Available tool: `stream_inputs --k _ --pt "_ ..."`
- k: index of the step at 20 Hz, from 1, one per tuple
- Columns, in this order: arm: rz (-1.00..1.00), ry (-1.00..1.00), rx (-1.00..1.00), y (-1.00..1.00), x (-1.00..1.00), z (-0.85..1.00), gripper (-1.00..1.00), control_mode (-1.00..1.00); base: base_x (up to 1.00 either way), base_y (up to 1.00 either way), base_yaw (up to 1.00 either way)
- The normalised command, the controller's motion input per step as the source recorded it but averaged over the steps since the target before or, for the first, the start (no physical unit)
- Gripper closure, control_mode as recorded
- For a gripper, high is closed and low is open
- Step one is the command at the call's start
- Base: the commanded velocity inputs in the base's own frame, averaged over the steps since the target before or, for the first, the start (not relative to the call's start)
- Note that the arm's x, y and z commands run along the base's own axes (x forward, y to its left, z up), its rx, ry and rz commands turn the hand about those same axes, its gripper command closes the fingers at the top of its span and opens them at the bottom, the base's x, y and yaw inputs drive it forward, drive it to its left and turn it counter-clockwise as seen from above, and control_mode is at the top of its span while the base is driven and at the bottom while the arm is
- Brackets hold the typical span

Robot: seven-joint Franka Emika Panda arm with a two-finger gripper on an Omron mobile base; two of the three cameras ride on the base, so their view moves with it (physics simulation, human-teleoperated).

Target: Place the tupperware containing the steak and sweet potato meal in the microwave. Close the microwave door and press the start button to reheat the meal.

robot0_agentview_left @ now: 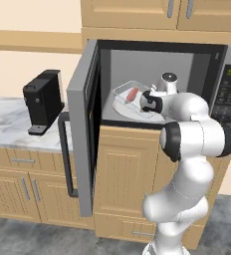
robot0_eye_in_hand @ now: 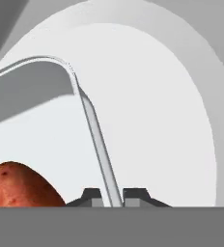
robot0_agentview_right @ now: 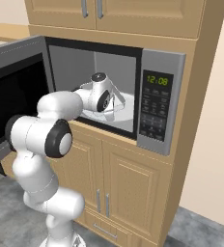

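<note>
The microwave (robot0_agentview_left: 214, 60) (robot0_agentview_right: 163, 62) stands open, and my arm reaches into its grey cavity. My gripper (robot0_eye_in_hand: 113, 195) is shut on the thin raised rim of the translucent tupperware (robot0_eye_in_hand: 97, 140) (robot0_agentview_left: 120, 94) (robot0_agentview_right: 119, 98), which runs between the two fingertips. The tray sits over the round white turntable plate (robot0_eye_in_hand: 157, 120) (robot0_agentview_right: 127, 110), tilted in the base views. An orange-red sweet potato (robot0_eye_in_hand: 20, 185) lies in the tray at the hand view's lower left. A reddish piece of food (robot0_agentview_left: 132, 93) shows in the tray; whether it is the steak I cannot tell. The microwave door (robot0_agentview_left: 82, 129) (robot0_agentview_right: 12, 82) is swung wide open to the left.
A black keypad panel (robot0_agentview_left: 229, 97) (robot0_agentview_right: 155, 103) with a green clock is on the microwave's right side. A black coffee machine (robot0_agentview_left: 43, 102) stands on the marble counter (robot0_agentview_left: 8, 127) to the left of the door. Wooden cabinets are above and below.
</note>
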Motion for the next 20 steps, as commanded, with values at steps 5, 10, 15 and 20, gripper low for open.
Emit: stream_inputs --k 5,10,15,20 --pt "-0.06 0.00 0.00 0.00 0.47 -0.13 1.00 -1.00 0.00 0.00 0.00" --pt "-0.08 0.00 0.00 0.00 0.15 -0.01 -1.00 -1.00 0.00 0.00 0.00" --pt "-0.08 -0.03 0.00 -0.02 -0.29 0.04 -1.00 -1.00 0.00 0.00 0.00" --pt "-0.03 -0.10 0.00 -0.09 -0.86 0.37 -1.00 -1.00 0.00 0.00 0.00"
